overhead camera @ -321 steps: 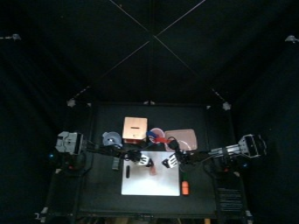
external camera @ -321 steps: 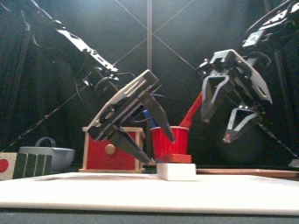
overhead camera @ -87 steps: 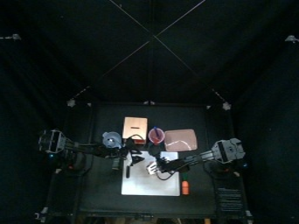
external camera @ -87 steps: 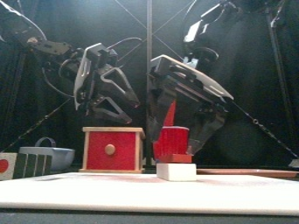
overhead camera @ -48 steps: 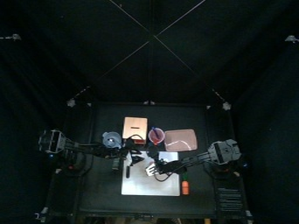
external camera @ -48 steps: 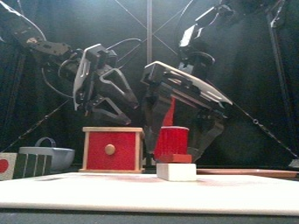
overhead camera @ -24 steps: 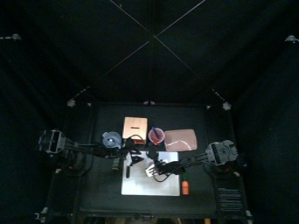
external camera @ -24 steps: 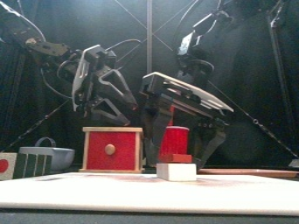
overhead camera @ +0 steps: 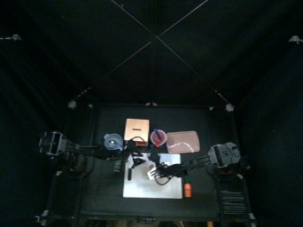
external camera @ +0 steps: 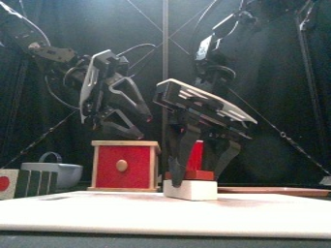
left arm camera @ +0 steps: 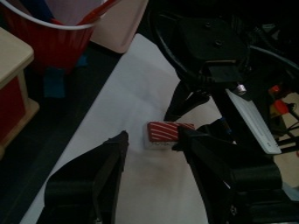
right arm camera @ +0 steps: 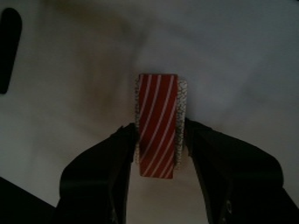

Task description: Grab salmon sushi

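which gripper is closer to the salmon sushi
Right. The right gripper straddles the salmon sushi, one jaw on each side. The left gripper hangs raised, in front of the red box.

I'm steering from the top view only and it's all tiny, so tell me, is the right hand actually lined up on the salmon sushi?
Observer: Yes. In the right wrist view the salmon sushi lies lengthwise between the two fingers of the right hand, one on each long side.
Operator: Is it gripped yet?
Observer: Not clearly. The fingers are close alongside it, but I can't tell if they press it.
Operator: Is it off the table?
Observer: No. In the front view the sushi sits on the white mat, with the right hand down around it.
Operator: And the left hand?
Observer: The left hand hangs in front of the red box, apart from the sushi.
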